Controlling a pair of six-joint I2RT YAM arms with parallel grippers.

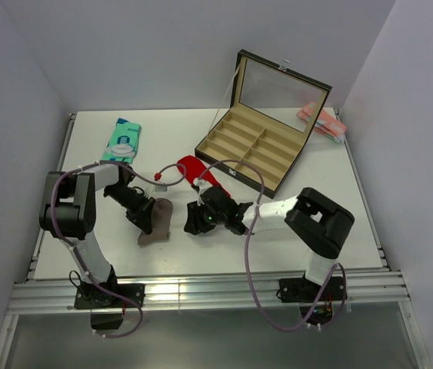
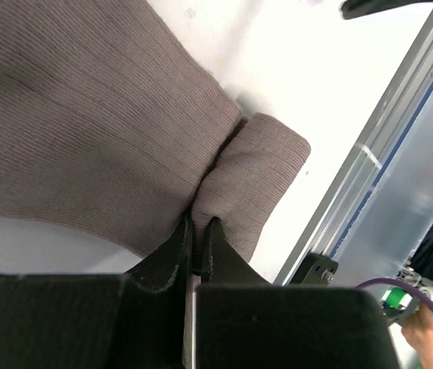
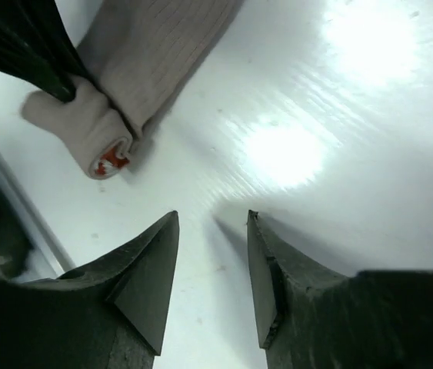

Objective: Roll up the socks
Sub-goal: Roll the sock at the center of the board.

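Pinched rolled end of sock (image 2: 262,165) at tips of left gripper (image 2: 198,224), likely against unrolling; right gripper (image 3: 213,219) spread, empty, roll just beyond it.

One red sock (image 1: 195,167), one grey sock (image 1: 157,223), one teal package (image 1: 121,140), one box (image 1: 258,150).

Partly rolled taupe sock (image 1: 157,221); red sock (image 1: 193,167) beyond
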